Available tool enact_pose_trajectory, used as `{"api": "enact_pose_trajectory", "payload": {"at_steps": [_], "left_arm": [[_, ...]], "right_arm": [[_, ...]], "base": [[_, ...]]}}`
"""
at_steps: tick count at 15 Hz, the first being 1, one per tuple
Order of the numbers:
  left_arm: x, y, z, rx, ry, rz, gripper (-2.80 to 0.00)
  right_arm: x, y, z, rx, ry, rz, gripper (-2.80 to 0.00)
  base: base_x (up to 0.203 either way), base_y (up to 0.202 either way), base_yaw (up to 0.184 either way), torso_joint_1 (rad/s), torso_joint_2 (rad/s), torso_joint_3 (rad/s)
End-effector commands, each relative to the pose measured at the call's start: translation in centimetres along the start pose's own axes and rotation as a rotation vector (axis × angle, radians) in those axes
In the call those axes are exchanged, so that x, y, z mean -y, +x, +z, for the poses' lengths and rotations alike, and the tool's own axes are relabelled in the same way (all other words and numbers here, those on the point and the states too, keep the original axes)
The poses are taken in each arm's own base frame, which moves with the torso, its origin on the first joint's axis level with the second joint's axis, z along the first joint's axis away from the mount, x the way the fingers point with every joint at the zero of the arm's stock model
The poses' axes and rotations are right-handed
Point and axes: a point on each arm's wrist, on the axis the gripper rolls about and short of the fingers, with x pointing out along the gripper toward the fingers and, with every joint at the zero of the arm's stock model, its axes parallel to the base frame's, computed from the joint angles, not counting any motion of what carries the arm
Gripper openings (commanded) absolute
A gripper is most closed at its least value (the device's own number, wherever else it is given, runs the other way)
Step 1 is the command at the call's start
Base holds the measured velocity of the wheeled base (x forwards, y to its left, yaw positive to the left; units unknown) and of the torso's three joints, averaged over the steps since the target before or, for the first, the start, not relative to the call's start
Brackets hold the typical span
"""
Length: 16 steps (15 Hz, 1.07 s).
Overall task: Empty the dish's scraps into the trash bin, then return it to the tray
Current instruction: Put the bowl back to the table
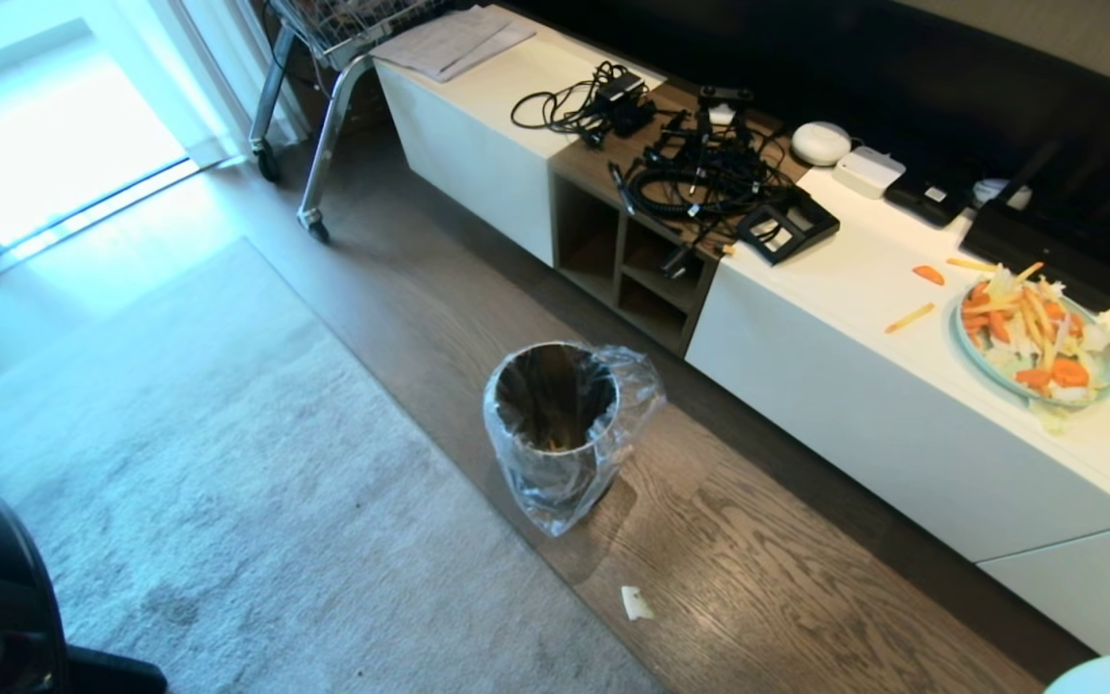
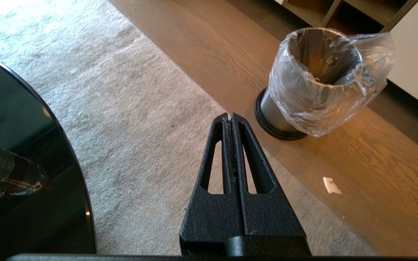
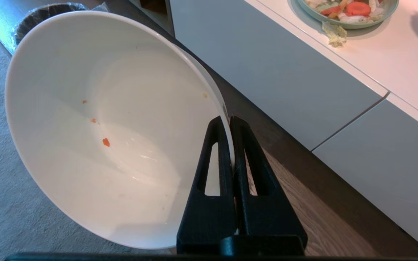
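Note:
In the right wrist view my right gripper (image 3: 227, 121) is shut on the rim of the dish (image 3: 103, 127), a glossy white bowl tilted on its side above the floor. Only a few tiny orange crumbs (image 3: 106, 142) cling inside it. The trash bin (image 1: 555, 414) stands on the wooden floor by the rug, lined with a clear bag; it also shows as the trash bin (image 2: 314, 79) in the left wrist view. A little orange-yellow, likely the scraps (image 1: 555, 443), glints at its bottom. My left gripper (image 2: 229, 116) is shut and empty, above the rug's edge. The tray is out of view.
A long white cabinet (image 1: 902, 443) runs along the right, bearing a pale-blue plate (image 1: 1037, 333) heaped with mixed strips, loose carrot bits (image 1: 928, 275) and cables (image 1: 700, 173). A white paper scrap (image 1: 636, 603) lies on the floor. A dark round table (image 2: 20, 145) is at the left.

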Motion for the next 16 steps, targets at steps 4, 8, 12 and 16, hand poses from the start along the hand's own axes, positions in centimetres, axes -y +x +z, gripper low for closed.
{"api": "enact_pose_trajectory", "payload": {"at_steps": [4, 8, 12, 16], "left_arm": [[0.0, 0.0, 0.01, 0.001, -0.002, 0.0, -2.8], [0.0, 0.0, 0.01, 0.001, -0.002, 0.0, -2.8], [0.0, 0.0, 0.01, 0.001, -0.002, 0.0, -2.8], [0.0, 0.0, 0.01, 0.001, -0.002, 0.0, -2.8]], "right_arm": [[0.0, 0.01, 0.01, 0.0, 0.0, 0.002, -2.8], [0.0, 0.01, 0.01, -0.001, 0.0, 0.001, -2.8], [0.0, 0.01, 0.01, -0.001, 0.0, 0.001, -2.8], [0.0, 0.01, 0.01, -0.001, 0.0, 0.001, -2.8]], "base": [[0.0, 0.0, 0.0, 0.001, 0.0, 0.208], [0.0, 0.0, 0.0, 0.003, 0.0, 0.205], [0.0, 0.0, 0.0, 0.002, 0.0, 0.2], [0.0, 0.0, 0.0, 0.0, 0.0, 0.203]]}}
